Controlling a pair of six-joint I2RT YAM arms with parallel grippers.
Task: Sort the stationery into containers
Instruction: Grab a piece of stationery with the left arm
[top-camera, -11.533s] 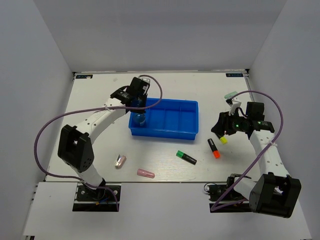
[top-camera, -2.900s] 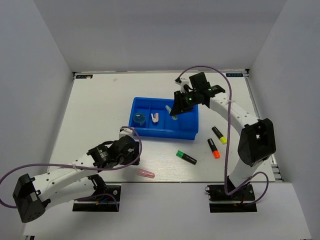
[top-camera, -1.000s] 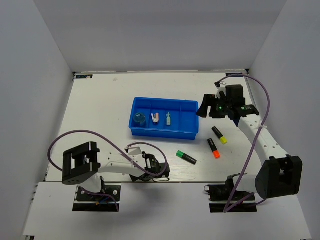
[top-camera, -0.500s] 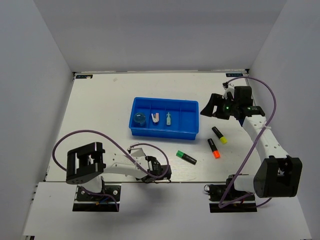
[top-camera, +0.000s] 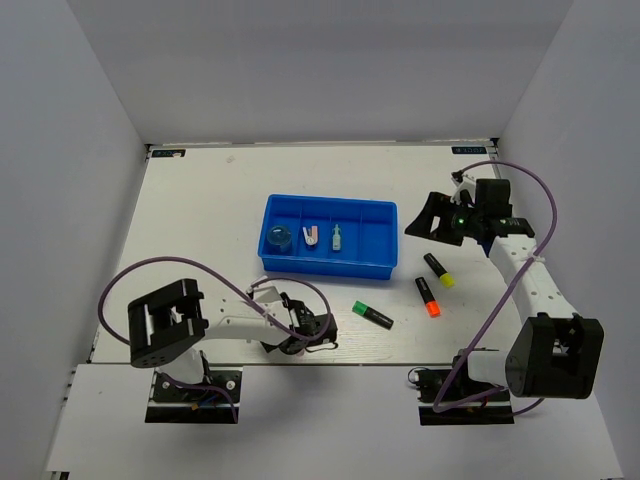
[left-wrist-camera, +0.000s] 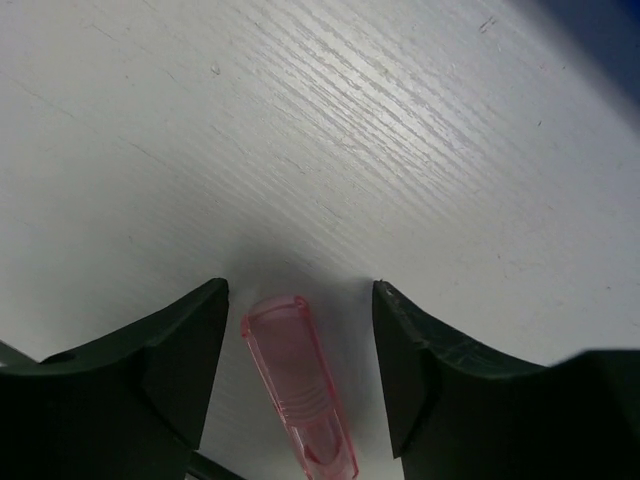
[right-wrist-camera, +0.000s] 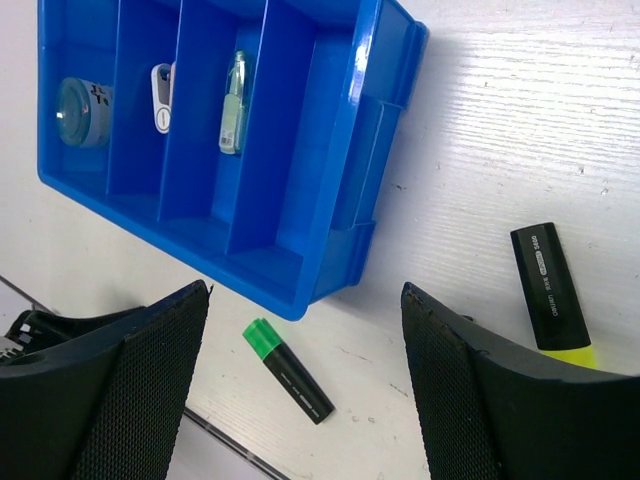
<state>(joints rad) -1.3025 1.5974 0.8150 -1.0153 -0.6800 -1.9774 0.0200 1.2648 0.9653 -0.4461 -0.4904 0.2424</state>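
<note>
Worktop (top-camera: 200, 220): white, wood-grain; carries the tray & all loose bits.
Tray (top-camera: 330, 268): bright blue, shallow, 4 compartments side by side.
Right claw (right-wrist-camera: 302, 300): off the tray's R end, up above the worktop, fingers apart, nothing betw. them.
Left claw (left-wrist-camera: 298, 292): near side of the tray, well apart from it, approx. in line w/ its L half. Low over the worktop, fingers spread, one each side of the pink capsule, a gap on both sides (no contact seen in the wrist view).
Green highlighter (top-camera: 373, 315): near side of the tray, off its R near corner, lying flat at a slant.
Orange highlighter (top-camera: 427, 296): R of the tray, a bit nearer than its near wall, flat.
Yellow highlighter (top-camera: 438, 270): just beside the orange one, farther out from the tray's R end; the two are apart.
Round blue item (right-wrist-camera: 82, 112): in the tray's leftmost compartment.
Pink capsule (left-wrist-camera: 300, 385): flat on the worktop, rounded end on the tray side.
White piece (right-wrist-camera: 162, 98): 2nd compartment from L.
Pale green piece (right-wrist-camera: 233, 104): 3rd compartment from L, lying lengthwise.
</note>
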